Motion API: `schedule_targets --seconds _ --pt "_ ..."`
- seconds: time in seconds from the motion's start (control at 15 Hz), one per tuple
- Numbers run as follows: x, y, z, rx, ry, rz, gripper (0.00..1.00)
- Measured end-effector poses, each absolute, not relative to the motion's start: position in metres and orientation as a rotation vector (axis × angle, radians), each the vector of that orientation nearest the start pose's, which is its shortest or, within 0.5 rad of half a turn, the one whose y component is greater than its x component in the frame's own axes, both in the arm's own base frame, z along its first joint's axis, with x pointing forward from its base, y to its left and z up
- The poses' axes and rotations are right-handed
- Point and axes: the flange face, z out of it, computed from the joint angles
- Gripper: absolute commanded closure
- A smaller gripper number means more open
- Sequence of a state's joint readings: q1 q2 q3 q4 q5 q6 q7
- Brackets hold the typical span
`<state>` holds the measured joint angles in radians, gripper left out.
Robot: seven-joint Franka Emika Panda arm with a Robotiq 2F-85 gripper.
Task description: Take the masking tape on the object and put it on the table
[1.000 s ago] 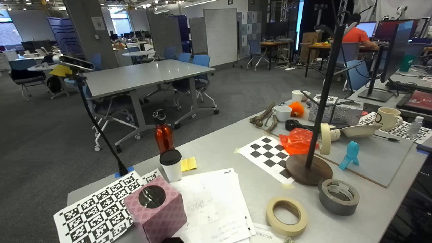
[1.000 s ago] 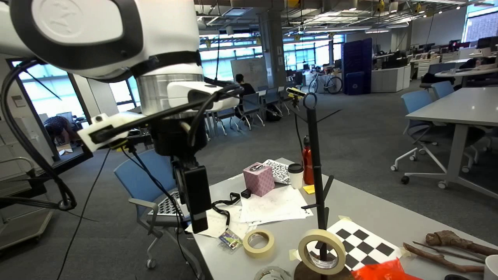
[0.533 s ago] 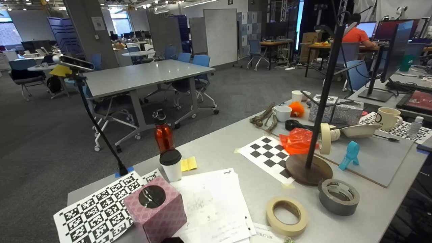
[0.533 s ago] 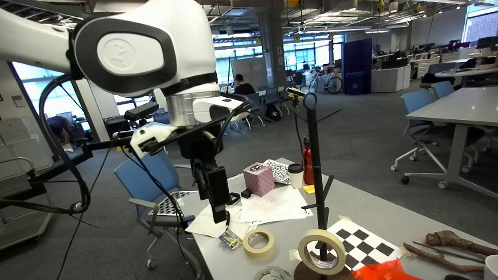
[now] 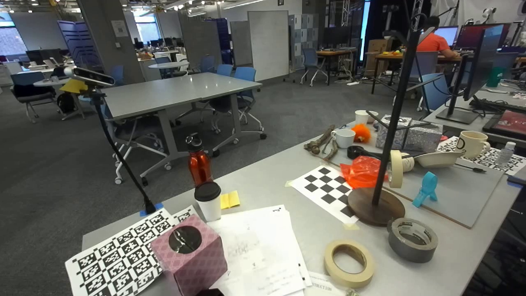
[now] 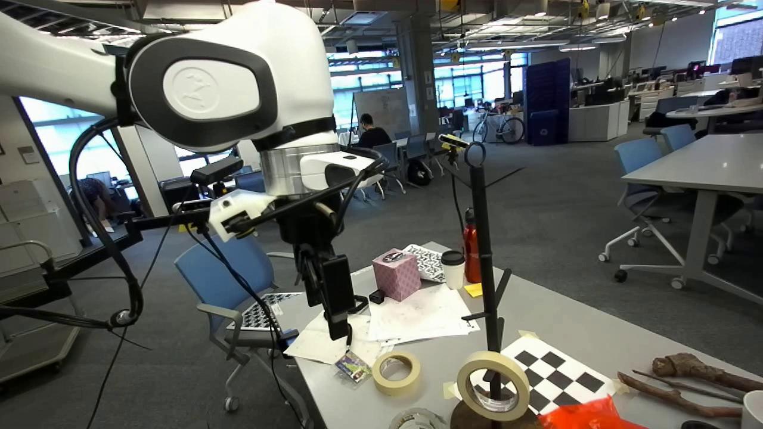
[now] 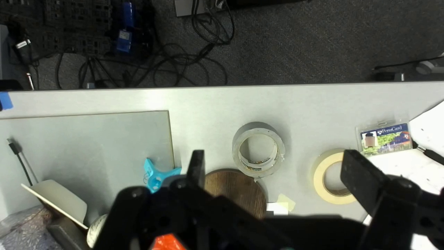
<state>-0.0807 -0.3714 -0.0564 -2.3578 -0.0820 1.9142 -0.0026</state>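
The masking tape, a beige ring, hangs on the stand's pole low above its base, in both exterior views [image 5: 395, 168] [image 6: 503, 360]. The stand has a dark round base [image 5: 376, 207] and a black pole [image 6: 484, 238] with thin side branches. In the wrist view the base [image 7: 236, 189] is partly covered by my gripper; the hanging tape is hidden there. My gripper [image 7: 272, 156] is open and empty, pointing down. In an exterior view my gripper [image 6: 338, 330] is above the table's near corner, left of the stand. The table [image 5: 254, 185] is light grey.
A near-identical cream roll [image 5: 349, 263] lies flat on the table. A grey duct-tape roll [image 5: 413, 240] lies against the stand base. Orange plastic [image 5: 363, 170], a checkerboard sheet [image 6: 554, 369], a blue clip [image 5: 426, 189], a tissue box [image 6: 396, 275] and papers are around.
In an exterior view the arm and gripper have moved right toward the stand, mostly in the first half second and slightly since. The tape, stand and other objects have not moved.
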Motion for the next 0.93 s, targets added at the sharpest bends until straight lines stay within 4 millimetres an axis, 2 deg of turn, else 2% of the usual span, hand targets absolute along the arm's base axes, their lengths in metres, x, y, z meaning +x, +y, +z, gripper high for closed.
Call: schedule_targets --seconds 0.4,0.67,0.93 --pt "0.422 -0.065 0.463 -3.186 0.158 0.126 0.0" --pt "0.423 -0.065 0.452 -3.182 0.168 0.163 0.0" --pt "0.434 -0.062 0.437 -3.186 0.212 0.156 0.0"
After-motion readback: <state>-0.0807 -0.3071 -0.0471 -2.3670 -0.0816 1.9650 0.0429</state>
